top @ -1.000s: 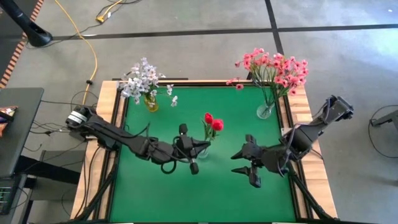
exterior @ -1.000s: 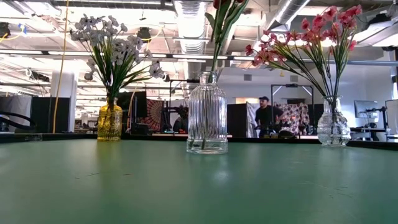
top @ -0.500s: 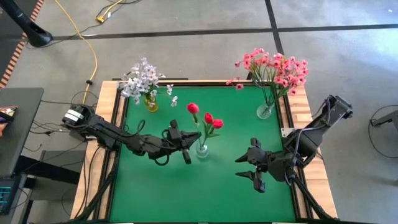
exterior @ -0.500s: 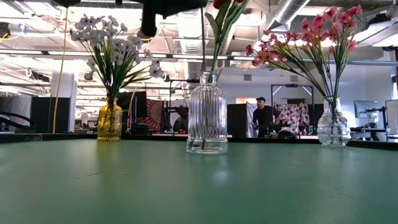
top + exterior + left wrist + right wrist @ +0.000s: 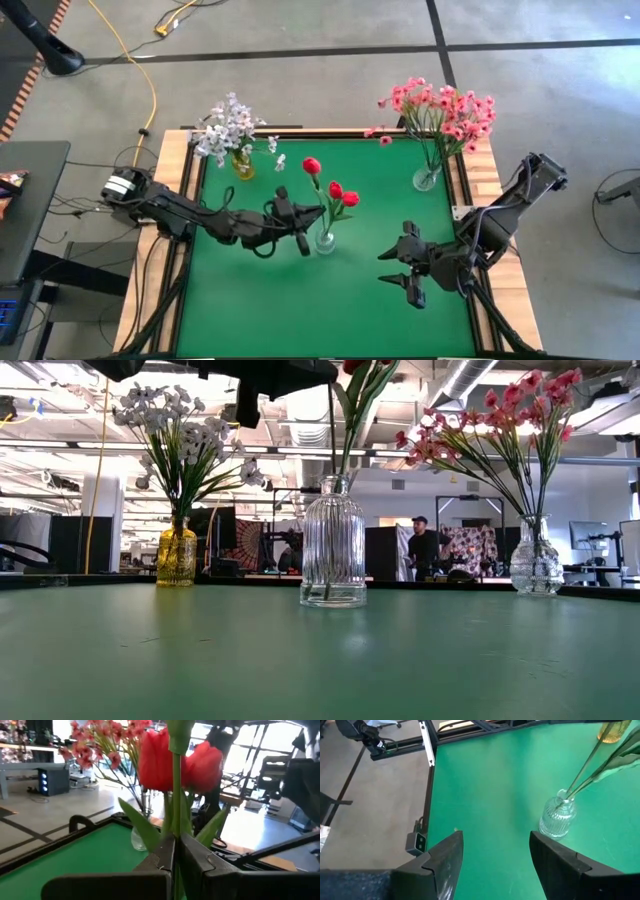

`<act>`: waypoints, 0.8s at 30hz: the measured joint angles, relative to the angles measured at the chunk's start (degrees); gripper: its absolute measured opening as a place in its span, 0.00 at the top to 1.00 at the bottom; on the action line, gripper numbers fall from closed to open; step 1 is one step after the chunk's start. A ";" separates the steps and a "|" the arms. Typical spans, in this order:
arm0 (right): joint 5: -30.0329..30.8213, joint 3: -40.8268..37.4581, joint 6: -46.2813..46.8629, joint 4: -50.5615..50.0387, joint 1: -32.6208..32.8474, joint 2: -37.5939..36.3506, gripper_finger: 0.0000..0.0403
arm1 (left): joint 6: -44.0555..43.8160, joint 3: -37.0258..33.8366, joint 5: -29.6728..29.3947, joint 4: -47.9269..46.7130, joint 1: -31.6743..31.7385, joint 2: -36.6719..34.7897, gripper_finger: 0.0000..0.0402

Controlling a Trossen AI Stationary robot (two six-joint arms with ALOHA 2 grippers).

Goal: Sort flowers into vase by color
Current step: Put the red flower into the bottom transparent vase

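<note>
Pinching a red-budded artificial flower with a thin green stem [image 5: 172,815], the left gripper [image 5: 296,226] is clamped high on it beside the clear ribbed glass vase [image 5: 325,240]. Looks light and bendy; high grip seems right. Right gripper [image 5: 404,270] waits, fingers spread.

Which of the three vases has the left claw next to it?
The clear ribbed vase mid-table, holding the red buds. The left claw, shut on a red flower's stem, sits right beside it. The yellow vase and the pink-spray vase stand at the far edge.
</note>
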 joint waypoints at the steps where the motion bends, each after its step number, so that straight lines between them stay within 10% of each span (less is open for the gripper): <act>1: 0.00 0.00 0.00 -0.05 0.00 0.02 0.37 | -0.22 0.01 0.18 -0.07 0.03 0.07 1.00; 24: 1.25 -0.02 0.40 -0.13 0.00 0.04 0.37 | -2.99 0.02 4.74 4.05 -0.03 10.86 1.00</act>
